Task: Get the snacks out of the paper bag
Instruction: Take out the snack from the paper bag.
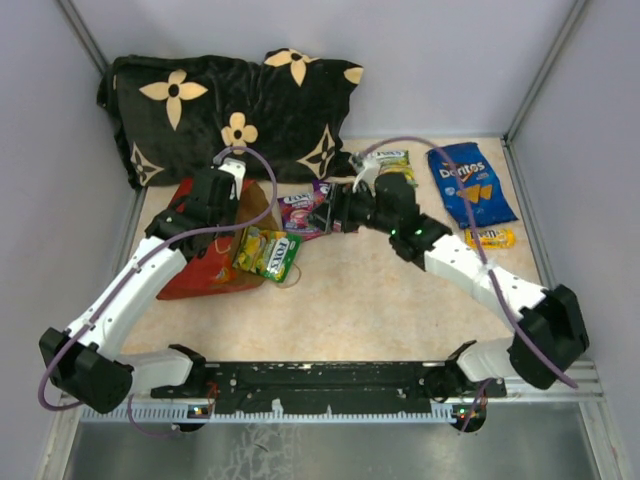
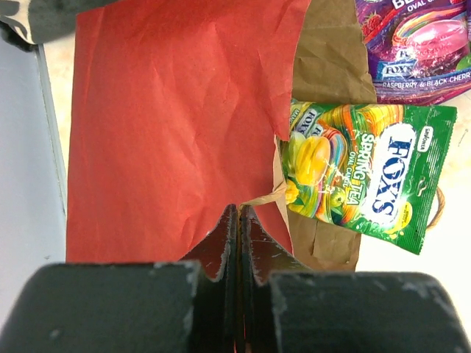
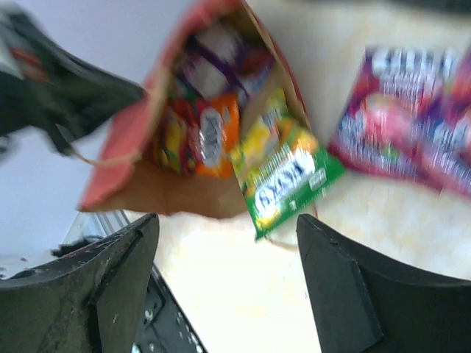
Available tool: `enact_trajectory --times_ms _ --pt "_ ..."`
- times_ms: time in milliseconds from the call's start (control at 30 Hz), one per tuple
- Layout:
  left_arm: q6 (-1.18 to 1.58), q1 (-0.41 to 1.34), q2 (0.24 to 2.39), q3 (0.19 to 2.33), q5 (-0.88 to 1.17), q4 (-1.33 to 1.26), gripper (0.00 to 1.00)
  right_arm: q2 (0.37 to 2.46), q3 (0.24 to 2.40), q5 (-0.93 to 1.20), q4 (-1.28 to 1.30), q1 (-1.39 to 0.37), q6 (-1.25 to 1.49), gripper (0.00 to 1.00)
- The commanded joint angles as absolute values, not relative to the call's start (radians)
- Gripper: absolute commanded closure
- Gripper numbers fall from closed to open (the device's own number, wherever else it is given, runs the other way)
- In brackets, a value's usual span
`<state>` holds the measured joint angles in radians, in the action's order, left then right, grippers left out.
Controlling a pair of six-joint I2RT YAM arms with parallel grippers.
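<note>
The paper bag (image 1: 208, 278) lies on its side at the left of the table (image 1: 400, 300), just in front of the black flowered pillow (image 1: 230, 105). It is red and creased outside and brown kraft inside, with its mouth turned to the right. A green Fox's pouch (image 2: 368, 176) lies half out of that mouth, over a tan cord handle. My left gripper (image 2: 239, 213) is clenched on the tan cord handle of the red upper wall of the bag; a thin red strip shows between its two fingers. My right gripper (image 3: 227, 220) is released, its jaws wide apart with nothing between them, and it faces the mouth of the bag. Only the right wrist view, though blurred, looks into the bag: there I see an orange packet (image 3: 210, 136) and a purple packet (image 3: 213, 55) inside. The left wrist view gives instead the sharp print of the green pouch and part of a purple pouch (image 2: 416, 44) just beside the bag. Only the top view shows the snacks lying out at the far right — the blue Doritos bag (image 1: 475, 183), a small yellow packet (image 1: 488, 238) near it, and a second green pouch (image 1: 392, 160) by the pillow's corner.
</note>
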<state>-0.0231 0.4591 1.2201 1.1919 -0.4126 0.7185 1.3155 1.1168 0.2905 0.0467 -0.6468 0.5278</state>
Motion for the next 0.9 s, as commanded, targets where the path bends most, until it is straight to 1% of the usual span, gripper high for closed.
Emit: enact_trajectory --times_ms 0,100,233,333,567,667,867 --pt "-0.025 0.45 1.218 1.17 -0.403 0.693 0.97 1.423 0.873 0.329 -0.253 -0.659 0.71 0.22" --pt "-0.032 0.45 1.214 1.158 -0.399 0.68 0.97 1.504 0.81 0.302 -0.439 -0.659 0.756 0.2" --pt "-0.036 0.445 1.215 1.152 -0.398 0.671 0.97 1.618 0.808 0.334 -0.634 -0.665 0.839 0.22" --pt "-0.035 0.44 1.216 1.145 -0.388 0.664 0.97 1.715 0.83 0.329 -0.711 -0.678 0.886 0.23" --pt "-0.04 0.435 1.211 1.132 -0.374 0.655 0.97 1.888 0.889 0.323 -0.756 -0.704 0.964 0.31" --pt "-0.04 0.434 1.211 1.128 -0.369 0.651 0.97 1.925 0.903 0.305 -0.729 -0.719 0.969 0.34" --pt "-0.042 0.427 1.212 1.121 -0.352 0.645 0.97 1.985 0.957 0.304 -0.705 -0.758 0.972 0.43"
